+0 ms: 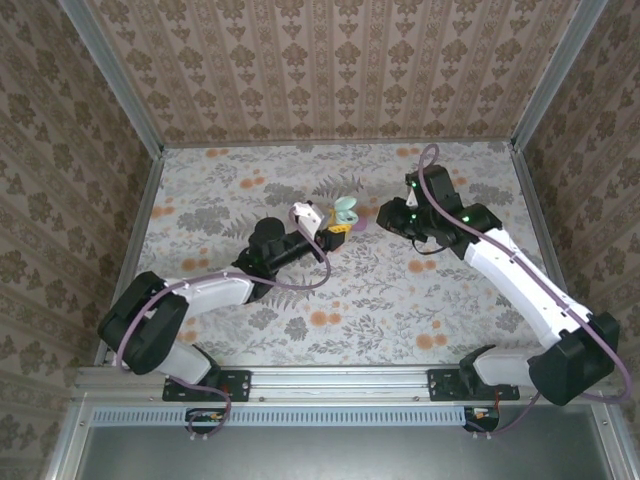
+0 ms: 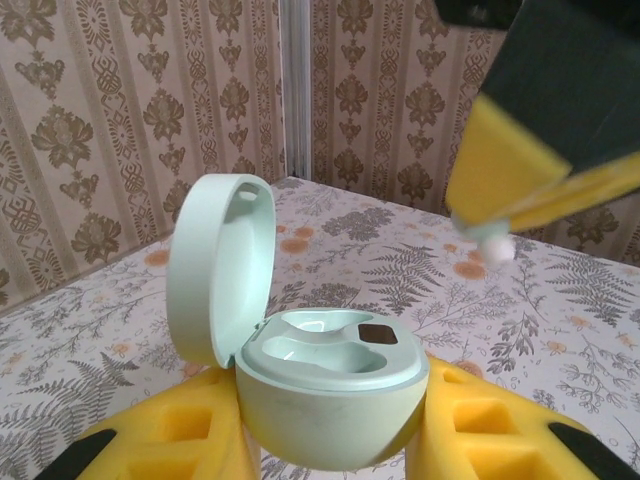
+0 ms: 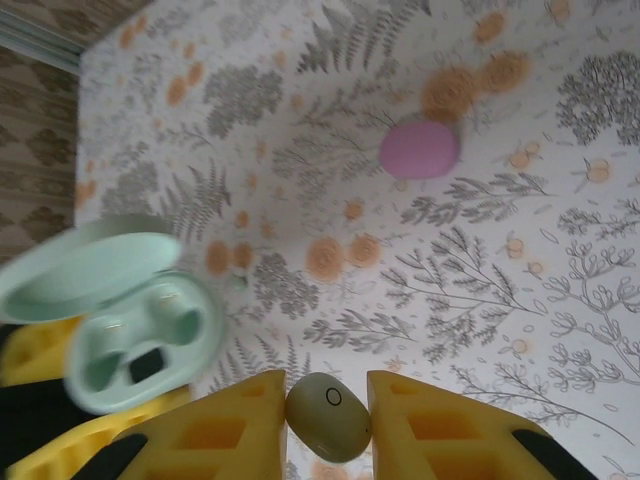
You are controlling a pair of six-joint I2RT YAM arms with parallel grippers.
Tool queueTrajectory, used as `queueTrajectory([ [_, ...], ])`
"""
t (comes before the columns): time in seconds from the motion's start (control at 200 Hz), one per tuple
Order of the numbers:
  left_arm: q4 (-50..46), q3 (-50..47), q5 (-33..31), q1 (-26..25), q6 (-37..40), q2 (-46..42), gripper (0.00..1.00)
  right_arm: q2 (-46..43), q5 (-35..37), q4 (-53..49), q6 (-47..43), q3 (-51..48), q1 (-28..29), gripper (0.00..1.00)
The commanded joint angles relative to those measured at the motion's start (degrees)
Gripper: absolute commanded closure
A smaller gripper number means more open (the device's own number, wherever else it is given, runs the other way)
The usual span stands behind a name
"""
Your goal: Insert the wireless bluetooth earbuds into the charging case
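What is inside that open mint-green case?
The mint-green case holds two moulded hollows, both looking empty, and a small dark square. The case's own wall hides their deepest parts. One earbud is outside, pinched in the right tool.

Room above mint case (image 2: 330, 400): both wells open from the top. Lid (image 2: 215, 265) stands upright on hinge side, blocks that way in. L claw (image 2: 335, 445) hugs both flanks, no gap there. R claw (image 3: 326, 405) w/ bud (image 3: 328, 425) hangs above and apart from it. Pink case (image 3: 420, 150) lies on counter (image 3: 520, 300) off to one side. Other counter bare up to walls (image 1: 340, 70).
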Motion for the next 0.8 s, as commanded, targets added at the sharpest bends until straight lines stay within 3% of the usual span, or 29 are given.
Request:
queueTrajectory([
  [0.0, 3.9, 2.5, -1.1, -1.1, 2.9, 1.1, 0.7, -1.6, -1.0, -1.4, 2.4, 2.1, -0.1, 0.73],
  [0.795, 4.3, 4.9, -3.6, -3.6, 7.0, 3.4, 0.7, 4.2, -5.7, 9.0, 8.7, 5.7, 4.2, 0.73],
])
